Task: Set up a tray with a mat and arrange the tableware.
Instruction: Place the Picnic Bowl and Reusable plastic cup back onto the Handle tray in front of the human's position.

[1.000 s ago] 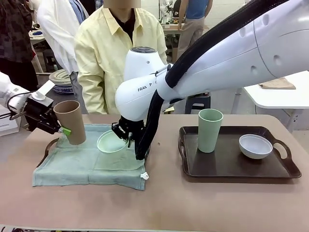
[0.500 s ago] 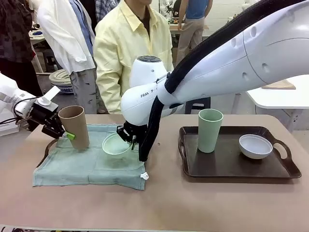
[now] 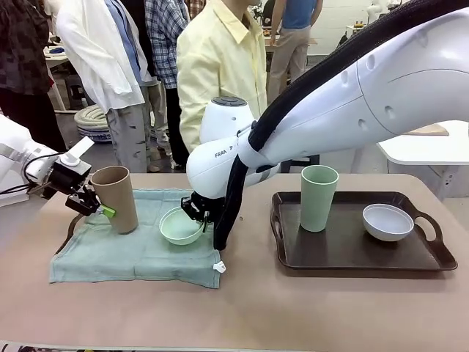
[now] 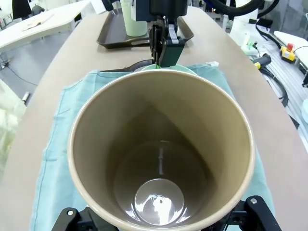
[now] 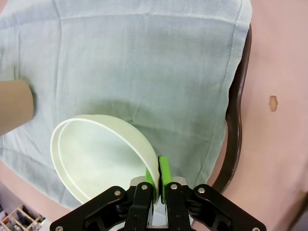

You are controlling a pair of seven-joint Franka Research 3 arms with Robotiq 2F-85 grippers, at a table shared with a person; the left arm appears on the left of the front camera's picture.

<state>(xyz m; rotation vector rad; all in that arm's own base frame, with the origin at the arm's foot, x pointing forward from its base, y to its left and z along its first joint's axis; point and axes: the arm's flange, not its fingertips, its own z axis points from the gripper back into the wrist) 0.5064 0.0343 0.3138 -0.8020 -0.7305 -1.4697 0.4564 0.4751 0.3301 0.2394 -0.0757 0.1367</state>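
Observation:
My left gripper [image 3: 97,206] is shut on the side of the tan tumbler [image 3: 117,198], which stands almost upright at the back left of the green mat [image 3: 124,253]. The left wrist view looks straight down into that tumbler [image 4: 161,159]. The mat covers a dark tray whose handle [image 3: 71,229] shows at the left. My right gripper [image 3: 196,210] is shut on the rim of the mint green bowl [image 3: 179,226], which sits tilted, low on the mat. In the right wrist view the green pads [image 5: 153,177] pinch the bowl's rim [image 5: 98,156].
A second dark tray [image 3: 344,253] at the right carries a pale green tumbler [image 3: 319,196] and a whitish bowl [image 3: 388,221]. A person in a yellow shirt [image 3: 220,70] stands behind the table. My right arm's big white links [image 3: 337,110] span the middle.
The left gripper has carried the tan tumbler right and down onto the mat. The right gripper has lowered the mint bowl. The person has stepped to the right.

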